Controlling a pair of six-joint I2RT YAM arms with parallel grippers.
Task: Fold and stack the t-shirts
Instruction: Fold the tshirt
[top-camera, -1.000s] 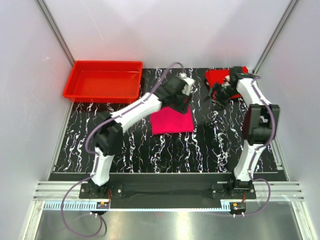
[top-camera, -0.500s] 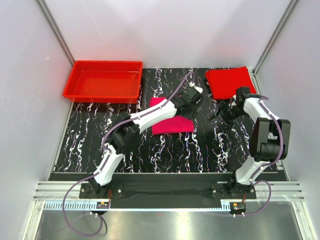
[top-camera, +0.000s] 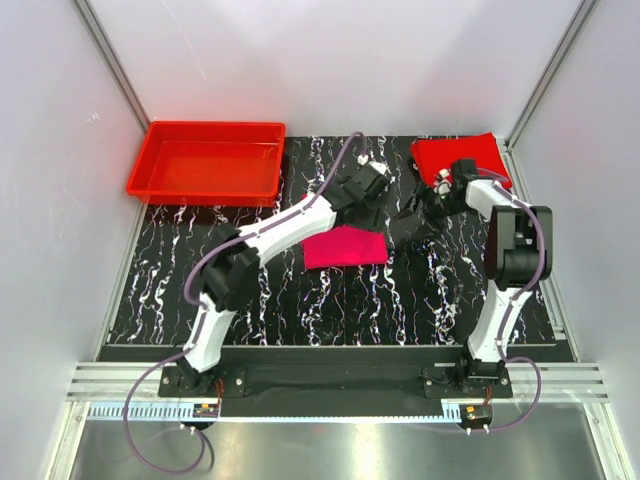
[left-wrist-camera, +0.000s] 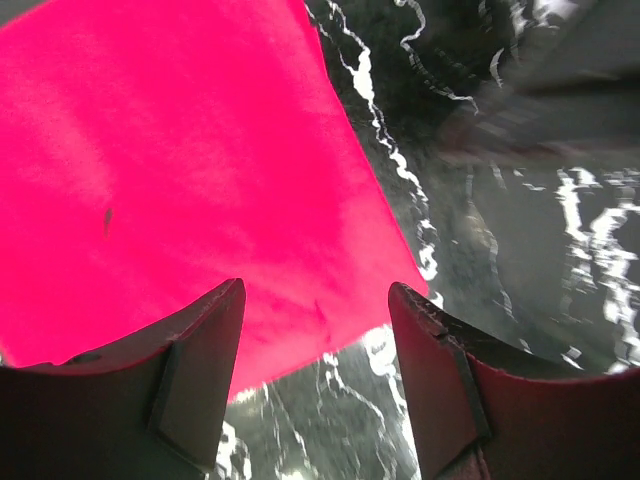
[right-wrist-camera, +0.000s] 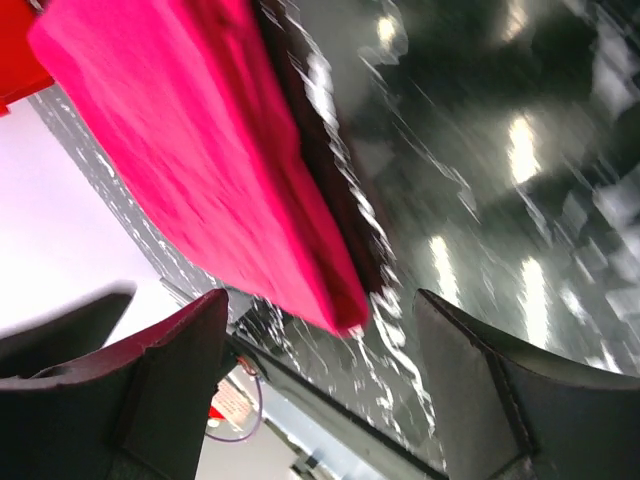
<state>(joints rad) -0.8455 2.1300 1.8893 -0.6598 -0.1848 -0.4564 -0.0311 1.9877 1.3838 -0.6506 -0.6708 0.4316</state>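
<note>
Tray of red plastic, one only, sits at the far left of the marbled table, well apart from the two folded t-shirts. The left arm covers the far edge of the magenta t-shirt at mid-table; the red t-shirt lies in the far right corner. The left gripper, over the magenta cloth, and the right gripper, near it, are both at least partly open, holding nothing.

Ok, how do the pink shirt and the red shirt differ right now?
Colour: the pink t-shirt is magenta, the red t-shirt pure red. Place: the pink t-shirt lies near the middle of the table, the red t-shirt at its far right corner. Both are folded flat and lie apart, not stacked.
</note>
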